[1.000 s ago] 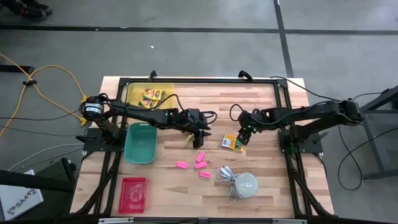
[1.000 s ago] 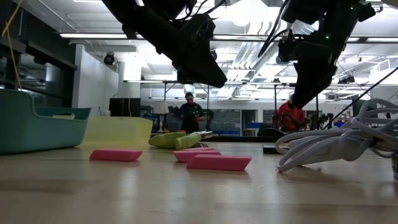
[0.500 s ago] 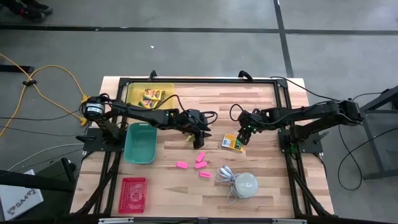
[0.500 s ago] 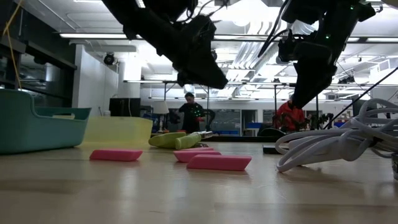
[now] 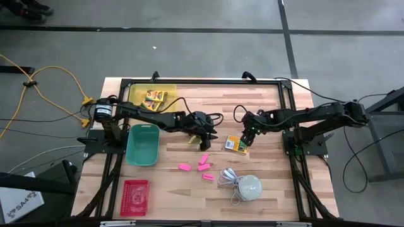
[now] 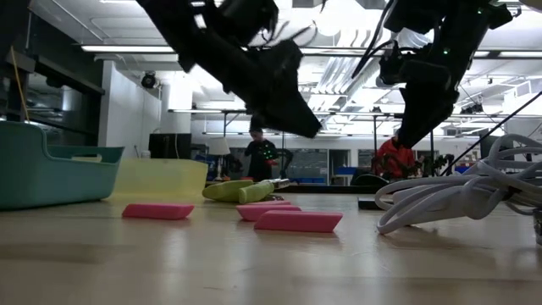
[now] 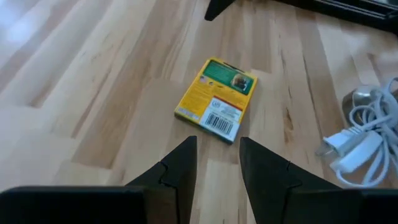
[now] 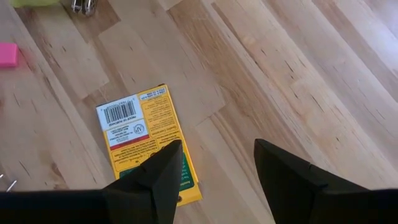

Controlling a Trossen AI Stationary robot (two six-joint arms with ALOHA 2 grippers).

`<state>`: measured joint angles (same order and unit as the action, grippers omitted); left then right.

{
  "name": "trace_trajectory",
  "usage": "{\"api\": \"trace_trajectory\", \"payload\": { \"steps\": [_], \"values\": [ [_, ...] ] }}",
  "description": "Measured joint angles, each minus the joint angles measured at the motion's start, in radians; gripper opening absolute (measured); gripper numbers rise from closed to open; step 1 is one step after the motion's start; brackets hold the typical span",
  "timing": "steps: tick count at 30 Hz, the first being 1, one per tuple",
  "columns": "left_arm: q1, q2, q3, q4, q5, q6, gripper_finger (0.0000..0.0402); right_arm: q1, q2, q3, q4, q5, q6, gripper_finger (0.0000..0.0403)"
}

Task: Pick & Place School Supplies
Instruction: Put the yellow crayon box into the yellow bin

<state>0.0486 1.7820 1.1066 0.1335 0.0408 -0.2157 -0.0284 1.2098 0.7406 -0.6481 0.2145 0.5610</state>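
From above, the left gripper (image 5: 206, 140) hung over the middle of the table, its fingers apart with nothing between them. The right gripper (image 5: 247, 140) hung just beside a flat yellow-and-green box (image 5: 236, 144), fingers spread, empty. That box lay between the two grippers, nearer the right one, its long axis running roughly from one gripper toward the other. Two more such boxes (image 5: 153, 96) sat in a yellow tray (image 5: 169, 89), well behind the left gripper. Four pink erasers (image 5: 184, 167) lay near the left gripper, on the table's front side. The green-handled scissors (image 5: 190, 140) showed just beside the left gripper.

Level with the table, three pink erasers could be counted, flat, below the left gripper; the scissors (image 6: 246, 190) lay behind them.

In the left wrist view, one box (image 7: 216, 99) lay ahead of the parted fingers (image 7: 180, 169), barcode up, its green end away from the gripper.

In the right wrist view, the same box (image 8: 144, 134) lay partly under one finger (image 8: 158, 177), its green end nearest the gripper.
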Motion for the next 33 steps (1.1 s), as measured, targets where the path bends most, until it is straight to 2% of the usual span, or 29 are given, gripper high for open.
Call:
{"api": "trace_trajectory", "payload": {
  "steps": [4,10,17,20,33],
  "values": [
    [0.019,0.054,0.036,0.007,0.064,0.004,0.0117,0.000,0.000,0.000,-0.007,0.004,0.000,0.0190],
    [0.023,0.082,0.059,0.009,0.066,0.028,0.0117,0.000,0.000,-0.009,-0.066,0.005,0.027,0.0190],
    [0.023,0.082,0.060,0.012,0.067,0.028,0.0117,0.000,0.000,-0.115,-0.074,-0.086,0.116,0.0190],
    [0.023,0.082,0.060,0.011,0.067,0.027,0.0117,0.000,0.000,-0.150,-0.059,-0.077,0.166,0.0190],
    [0.021,0.081,0.060,0.046,0.067,0.046,0.0117,0.000,-0.093,-0.154,-0.043,-0.146,0.226,0.0190]
  ]
}}
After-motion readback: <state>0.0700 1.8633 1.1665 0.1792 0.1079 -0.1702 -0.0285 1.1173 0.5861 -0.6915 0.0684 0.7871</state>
